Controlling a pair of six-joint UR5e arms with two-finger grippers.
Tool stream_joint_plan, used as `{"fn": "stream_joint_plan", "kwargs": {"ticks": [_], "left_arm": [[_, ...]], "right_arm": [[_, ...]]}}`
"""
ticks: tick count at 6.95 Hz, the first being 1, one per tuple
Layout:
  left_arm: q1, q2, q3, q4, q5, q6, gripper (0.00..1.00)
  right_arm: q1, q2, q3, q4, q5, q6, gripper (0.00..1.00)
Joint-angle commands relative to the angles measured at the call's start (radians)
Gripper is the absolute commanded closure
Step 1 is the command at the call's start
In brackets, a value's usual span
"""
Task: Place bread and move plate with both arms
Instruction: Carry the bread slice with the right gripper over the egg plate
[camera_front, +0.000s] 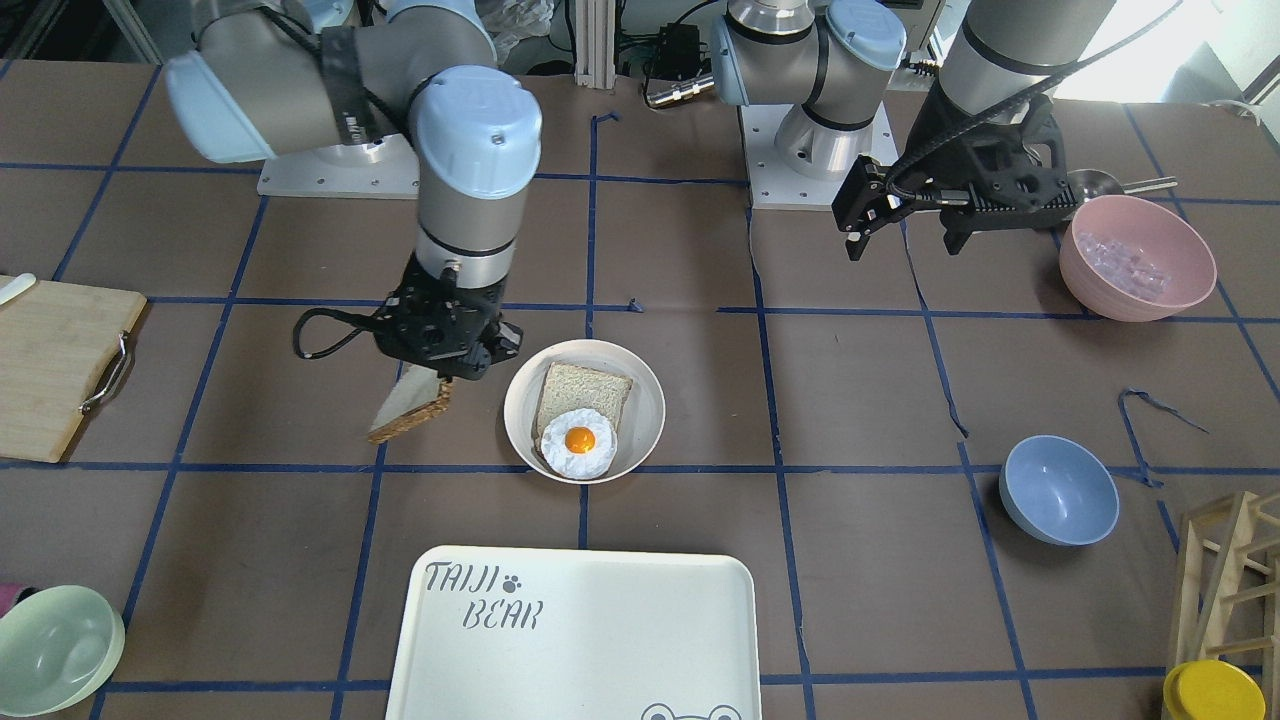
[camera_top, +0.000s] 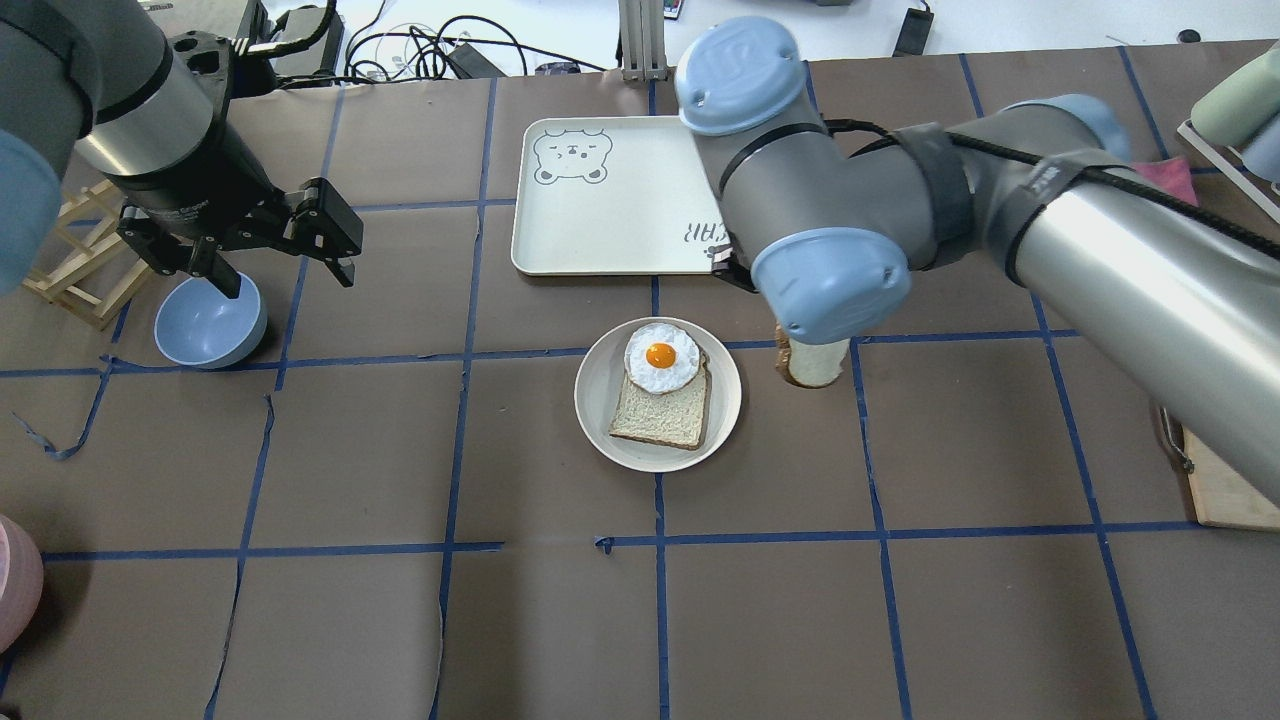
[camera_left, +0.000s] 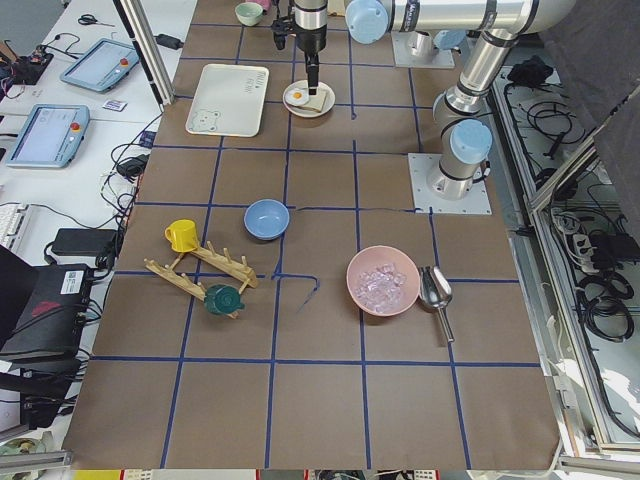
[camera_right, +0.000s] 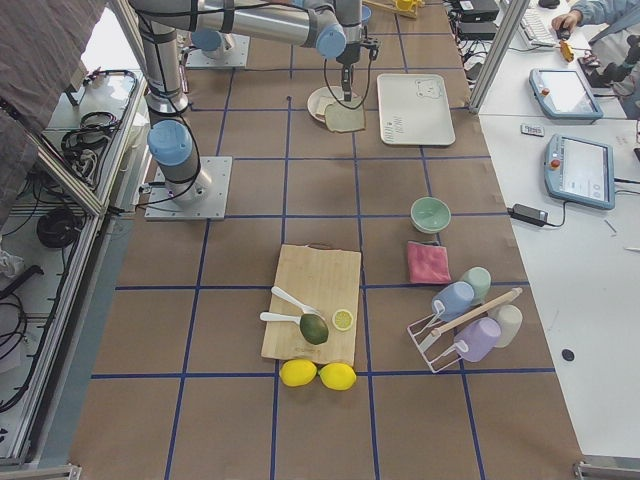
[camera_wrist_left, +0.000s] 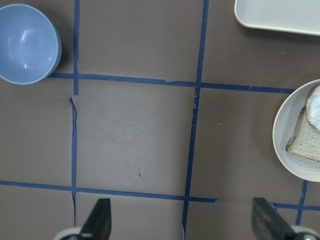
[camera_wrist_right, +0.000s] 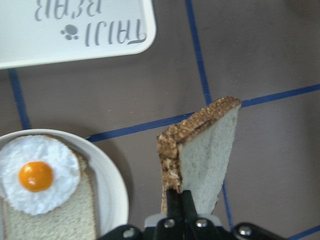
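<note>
My right gripper (camera_front: 440, 355) is shut on the bread (camera_front: 410, 410), a slice with a dark brown crust. It hangs on edge well above the table, close beside the plate (camera_front: 645, 390). In the right wrist view the bread (camera_wrist_right: 210, 160) sits pinched in the gripper (camera_wrist_right: 180, 200), right of the plate (camera_wrist_right: 112, 185). From overhead the bread (camera_top: 812, 362) shows under the wrist. The cream plate (camera_top: 600, 400) holds a paler slice (camera_top: 662, 415) with a fried egg (camera_top: 660, 357) on top. My left gripper (camera_top: 285, 272) is open and empty, high above the table beside the blue bowl (camera_top: 208, 322), far from the plate (camera_wrist_left: 285, 135).
The white TAIJI BEAR tray (camera_top: 600, 200) lies just beyond the plate. A pink bowl (camera_front: 1137, 257), a wooden rack (camera_front: 1230, 580) and a yellow cup (camera_front: 1212, 692) stand on my left side. A cutting board (camera_front: 55, 365) and a green bowl (camera_front: 55, 650) are on my right.
</note>
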Motion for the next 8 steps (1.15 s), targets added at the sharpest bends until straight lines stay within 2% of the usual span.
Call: {"fn": "stream_joint_plan", "kwargs": {"ticks": [1,4,6,8], "left_arm": [[0.000,0.001,-0.002,0.002,0.003,0.004,0.00],[0.000,0.001,-0.002,0.002,0.003,0.004,0.00],[0.000,-0.002,-0.002,0.002,0.001,0.006,0.00],[0.005,-0.004,-0.002,0.005,-0.002,0.007,0.00]], "right_arm": [[0.121,0.076,-0.021,-0.017,0.043,0.183,1.00],[0.149,0.090,-0.036,-0.031,0.123,0.283,1.00],[0.147,0.153,-0.085,-0.059,0.107,0.286,1.00],[0.147,0.159,-0.081,-0.059,0.109,0.282,1.00]]}}
